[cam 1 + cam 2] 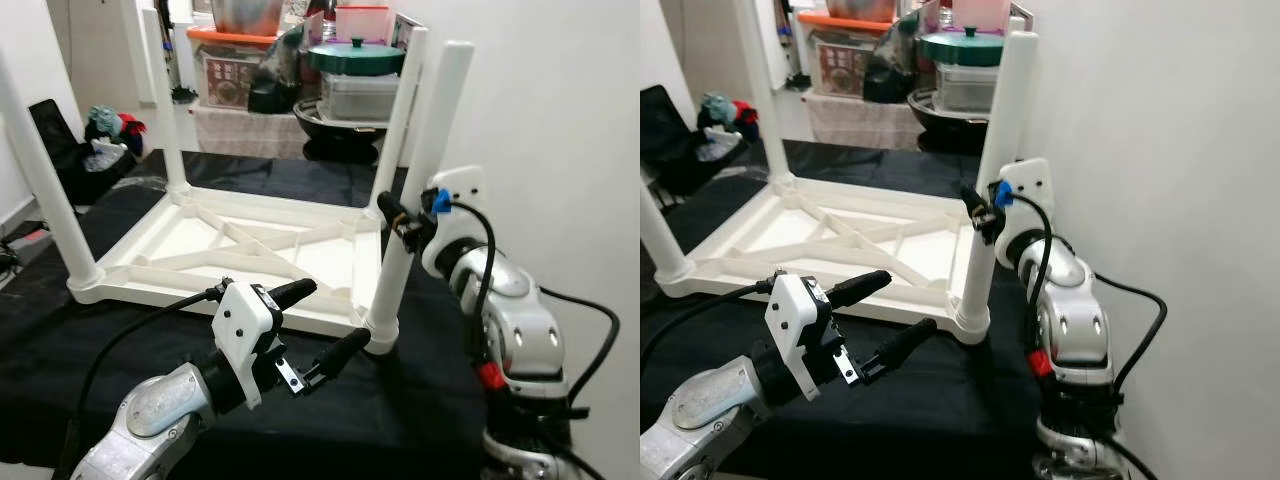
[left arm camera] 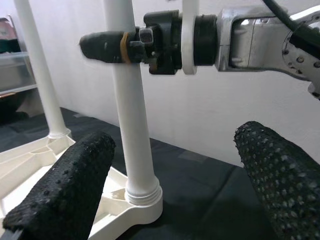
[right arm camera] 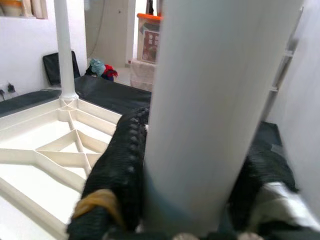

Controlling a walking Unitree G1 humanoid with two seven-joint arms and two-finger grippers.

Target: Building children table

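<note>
On the black cloth [image 1: 420, 400] the white table [image 1: 250, 250] lies upside down, its legs pointing up. At its near right corner, close to the wall [image 1: 540, 100], the right gripper [image 1: 398, 222] is clamped around a leg [image 1: 415, 190], one finger on each side. Just before this corner the left gripper [image 1: 320, 325] hovers with fingers [image 2: 60, 195] wide apart, touching nothing. Between table edge and cloth edge some free cloth remains.

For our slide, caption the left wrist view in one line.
Open left gripper faces a white table leg that the right gripper clasps above its socket.
</note>
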